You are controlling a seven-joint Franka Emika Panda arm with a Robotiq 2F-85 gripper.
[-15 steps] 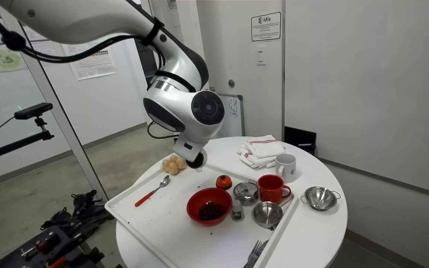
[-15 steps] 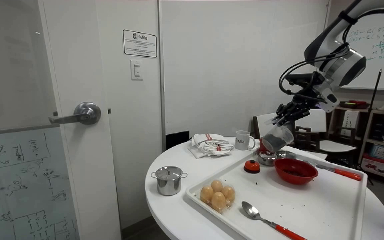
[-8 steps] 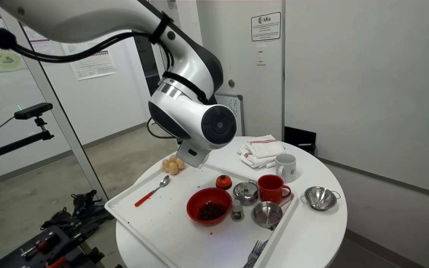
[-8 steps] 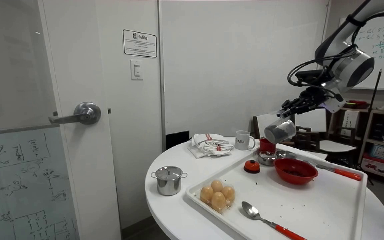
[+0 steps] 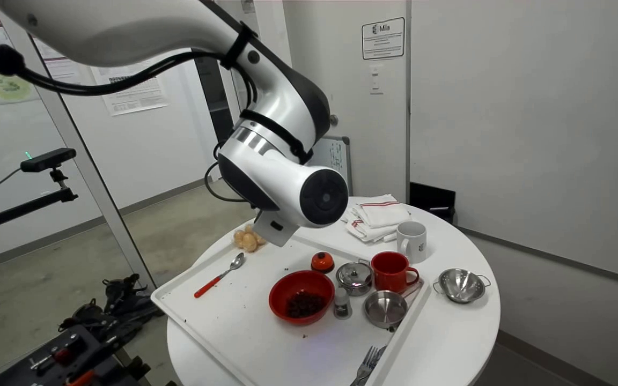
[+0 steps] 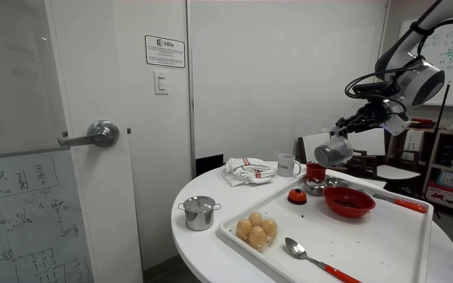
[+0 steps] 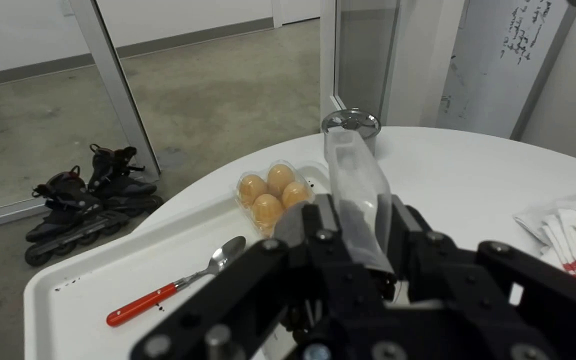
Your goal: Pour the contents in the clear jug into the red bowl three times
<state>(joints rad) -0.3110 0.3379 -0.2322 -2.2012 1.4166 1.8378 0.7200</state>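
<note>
Above the table [image 6: 210, 251], the tool [image 7: 361, 214] clamps the clear jug [image 6: 333, 152] (tilted) by its handle [image 7: 354, 175].

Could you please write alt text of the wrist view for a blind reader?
A black gripper holds a clear jug above a white table. To the left, four eggs and a red-handled spoon lie on a white tray; beyond stands a steel pot. Striped towels lie at right, and skates rest on the floor at left.

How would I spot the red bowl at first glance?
On the round white table lies a white tray. In it, near a lidded pot, sits the red bowl, wide, with dark bits inside. Unlike the smaller red mug nearby, it has no handle.
</note>
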